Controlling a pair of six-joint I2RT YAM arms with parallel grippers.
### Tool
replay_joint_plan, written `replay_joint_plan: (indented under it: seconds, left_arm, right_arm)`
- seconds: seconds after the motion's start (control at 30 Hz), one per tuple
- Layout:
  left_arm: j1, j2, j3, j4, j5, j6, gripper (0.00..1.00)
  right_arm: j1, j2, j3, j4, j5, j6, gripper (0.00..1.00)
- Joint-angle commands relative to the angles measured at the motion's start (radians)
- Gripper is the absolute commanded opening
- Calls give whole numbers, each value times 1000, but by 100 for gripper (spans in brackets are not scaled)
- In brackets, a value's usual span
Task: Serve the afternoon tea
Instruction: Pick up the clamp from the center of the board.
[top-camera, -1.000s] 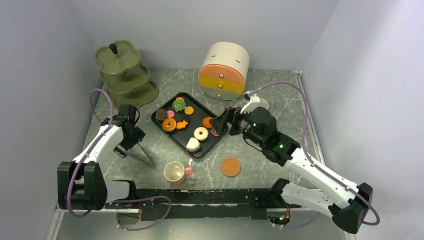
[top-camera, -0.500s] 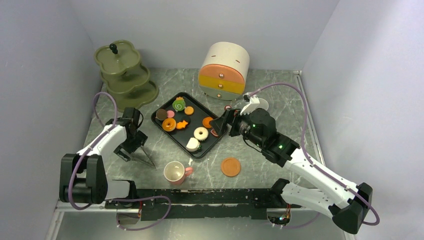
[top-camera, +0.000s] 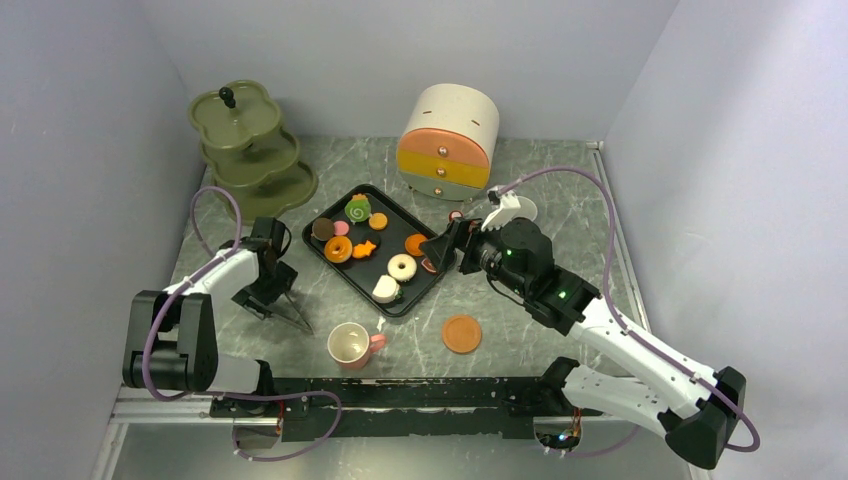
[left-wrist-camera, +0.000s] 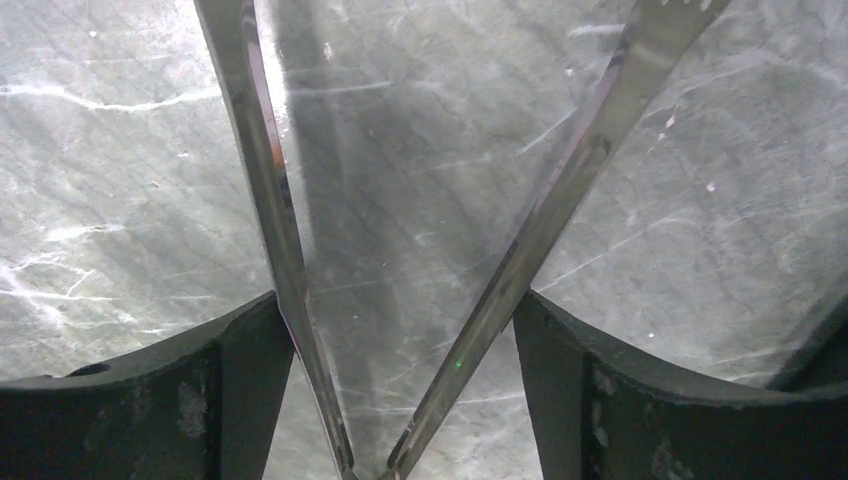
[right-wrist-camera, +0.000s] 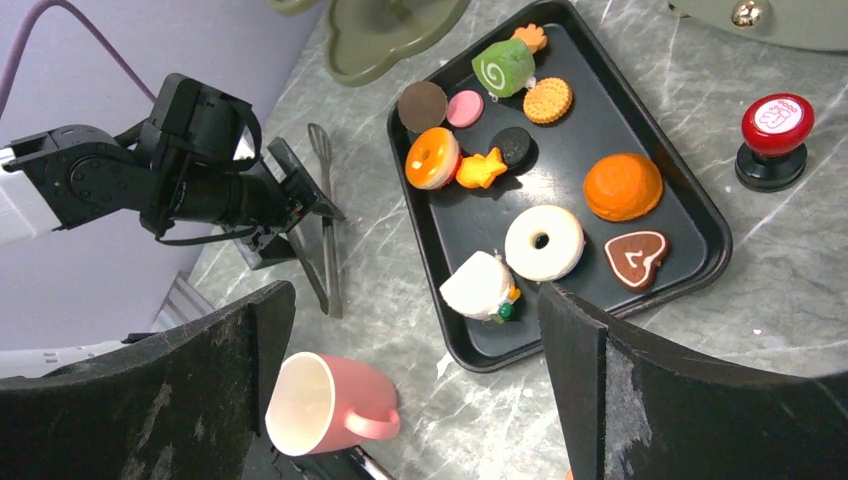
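Grey marble table (top-camera: 350, 165) carries a black tray (right-wrist-camera: 585, 140) at its middle, set at a slant. On the tray lie the pastries: a green swirl roll (right-wrist-camera: 503, 65) at the far end, with a tan cookie (right-wrist-camera: 548, 100), a pink disc (right-wrist-camera: 464, 108) and a brown disc (right-wrist-camera: 422, 105) just beside it. Nearer along the tray come an orange doughnut (right-wrist-camera: 433, 158), a black cookie (right-wrist-camera: 516, 146), an orange bun (right-wrist-camera: 622, 186), a white doughnut (right-wrist-camera: 543, 242), a heart cookie (right-wrist-camera: 636, 250) and a white cake piece (right-wrist-camera: 480, 286) at the near corner.

A pink cup (top-camera: 350, 344) stands upright on the table, near of the tray. An orange saucer (top-camera: 461, 333) sits flat to the right of the cup, apart from it. A red button (right-wrist-camera: 777, 125) stands just off the tray's right edge.

The right gripper (right-wrist-camera: 415, 290) hangs over the tray's near right edge with its fingers wide apart and nothing between them.

The left gripper (left-wrist-camera: 395, 300) is down at the table, left of the tray, straddling metal tongs (left-wrist-camera: 285, 260) that lie on the marble. Its fingers (left-wrist-camera: 240, 380) stand apart, one close against each outer side of the tongs' two arms. Whether they press on the tongs I cannot tell.

An olive tiered stand (top-camera: 245, 150) is at the far left. A cream drawer cabinet (top-camera: 448, 140) stands at the far side, behind the tray.
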Motion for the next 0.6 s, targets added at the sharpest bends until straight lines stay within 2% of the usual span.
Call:
replay_joint_plan:
  seconds: [0.0,0.27,0.57]
  left_arm:
    - [-8,30,-45,59,-19,-28,80]
    - [-10,-7,-61,44,-40,-49,70]
    - [-11,-114,-41,-2,-62,-48,68]
  right_arm:
    - [-5,-6,0,0,6,-15,95]
    - [-5,-5,-9,8,11,-12,95]
    - [-4,0,0,-6,13,-8,96]
